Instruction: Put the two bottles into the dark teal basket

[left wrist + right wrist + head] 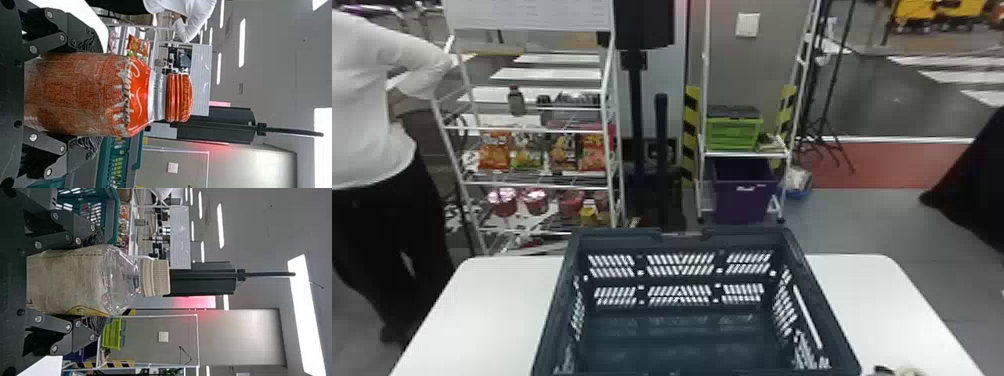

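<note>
The dark teal basket (682,345) stands on the white table in the head view, its inside bare. At that view's bottom right edge, a bit of my right gripper (883,370) shows beside the cream cap (908,371), right of the basket. In the right wrist view, my right gripper (94,282) is shut on the clear bottle (82,280) with the cream cap, the basket beyond one finger. My left gripper (92,94) is shut on the red-capped bottle (94,94) in the left wrist view, also with the basket past one finger. Both bottles are held around their bodies, caps upward.
The white table (477,310) extends on both sides of the basket. Behind it stand a snack rack (532,180) at the left and a rack with a green crate (733,132) and a purple bin (744,195). A person stands at the far left.
</note>
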`<state>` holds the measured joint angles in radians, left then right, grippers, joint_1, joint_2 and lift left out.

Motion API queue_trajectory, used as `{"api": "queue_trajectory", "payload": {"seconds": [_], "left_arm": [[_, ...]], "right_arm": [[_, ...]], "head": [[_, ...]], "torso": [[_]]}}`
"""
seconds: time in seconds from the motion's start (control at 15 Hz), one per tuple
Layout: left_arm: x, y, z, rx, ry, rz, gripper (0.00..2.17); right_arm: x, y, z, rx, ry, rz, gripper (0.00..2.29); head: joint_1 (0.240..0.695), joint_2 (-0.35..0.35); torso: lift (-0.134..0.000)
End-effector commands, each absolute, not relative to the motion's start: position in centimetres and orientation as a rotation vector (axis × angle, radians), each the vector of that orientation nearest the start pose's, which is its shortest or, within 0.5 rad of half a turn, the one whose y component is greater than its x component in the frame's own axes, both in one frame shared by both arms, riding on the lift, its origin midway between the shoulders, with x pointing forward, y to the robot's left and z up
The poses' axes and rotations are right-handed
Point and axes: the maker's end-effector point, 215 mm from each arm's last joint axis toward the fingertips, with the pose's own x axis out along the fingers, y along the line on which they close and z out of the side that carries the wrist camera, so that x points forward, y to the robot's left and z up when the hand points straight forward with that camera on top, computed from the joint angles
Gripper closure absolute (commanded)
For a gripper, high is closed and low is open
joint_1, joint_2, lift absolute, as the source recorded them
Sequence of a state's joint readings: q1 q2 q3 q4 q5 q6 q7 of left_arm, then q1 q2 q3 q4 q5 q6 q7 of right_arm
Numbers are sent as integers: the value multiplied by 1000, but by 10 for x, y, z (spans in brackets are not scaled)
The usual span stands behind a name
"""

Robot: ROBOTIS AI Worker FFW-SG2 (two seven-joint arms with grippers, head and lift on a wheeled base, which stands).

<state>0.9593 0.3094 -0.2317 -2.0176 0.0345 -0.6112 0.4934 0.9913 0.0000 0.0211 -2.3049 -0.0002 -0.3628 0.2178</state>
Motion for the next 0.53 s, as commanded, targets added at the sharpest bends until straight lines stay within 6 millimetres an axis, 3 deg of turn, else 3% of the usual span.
{"api": "queue_trajectory", "payload": {"seconds": [0.0,0.27,0.47], "left_arm": [[262,229,-350,-69,-42,122,2148],[262,231,-350,-66,-41,121,2148],[262,231,-351,-65,-38,123,2148]], "right_arm": [[321,-169,-263,-21,-91,237,1717],[353,-159,-267,-47,-9,250,1717],[390,-156,-287,-40,117,249,1717]], "head": [[499,0],[499,0],[499,0]], "torso": [[0],[0],[0]]}}
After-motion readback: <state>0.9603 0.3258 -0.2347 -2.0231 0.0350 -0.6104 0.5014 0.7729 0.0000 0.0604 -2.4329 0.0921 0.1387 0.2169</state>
